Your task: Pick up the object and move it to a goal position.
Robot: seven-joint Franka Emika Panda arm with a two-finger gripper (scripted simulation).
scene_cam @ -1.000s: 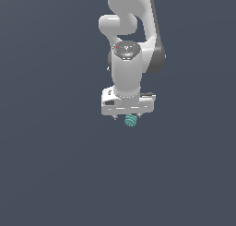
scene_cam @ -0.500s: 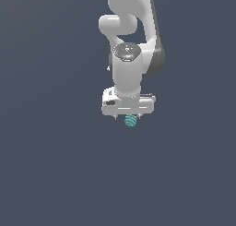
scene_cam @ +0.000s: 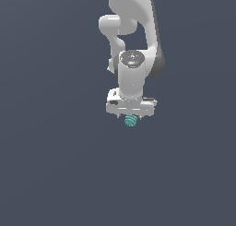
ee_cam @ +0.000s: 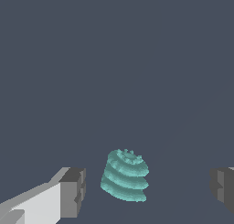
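The end effector (scene_cam: 131, 115) is spread wide and grasps nothing. In the wrist view its two fingers (ee_cam: 73, 192) stand on either side of the object (ee_cam: 124, 175), each with clear space between its pad and the teal ridged surface. The object lies a little nearer to one finger than to the other.

In my judgement the task is in its early part. The approach looks nearly complete, because the end effector hangs directly above the object (scene_cam: 131, 121) and the object sits between the fingers. The closing, the lifting and the carrying to the goal are all not yet done.

Several things are hard to make out. In the exterior view the white body of the end effector covers the top of the object, so only its lower part shows under it. The second finger is cut off by the edge of the wrist view. The grey surface (scene_cam: 55, 174) under the object is plain, with no visible edge or corner, so I cannot say where on it the object rests. No goal marker shows in either view.
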